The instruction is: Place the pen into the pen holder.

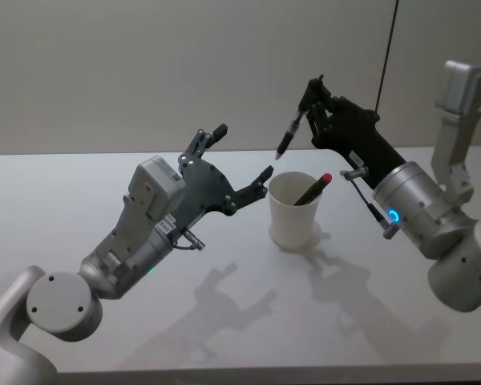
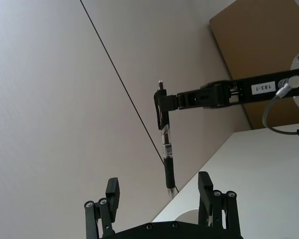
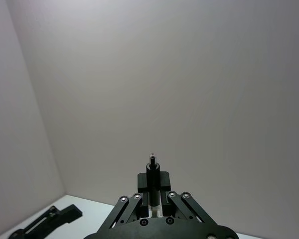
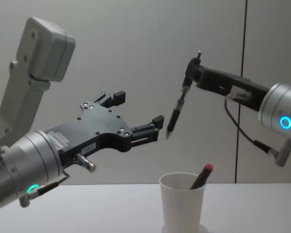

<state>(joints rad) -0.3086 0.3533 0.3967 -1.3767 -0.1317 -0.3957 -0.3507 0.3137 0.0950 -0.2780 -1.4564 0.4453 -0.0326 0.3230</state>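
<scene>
The right gripper (image 1: pixel 309 103) holds a slim black pen with a clear barrel (image 1: pixel 289 133) in the air above the plain white tapered paper cup (image 1: pixel 293 210) — the pen holder — with its jaws clamped on the pen's upper end. The pen hangs tilted, tip down, apart from the cup's rolled rim and slightly toward the robot's left of it. The cup stands upright on the pale grey worktop (image 1: pixel 80 184), nearer the far edge than the near one. Inside it a dark pencil-like stick with a red end (image 1: pixel 315 188) leans against the wall. The left gripper (image 1: pixel 242 160) hovers just beside the cup on its left — jaws spread wide, holding nothing.
</scene>
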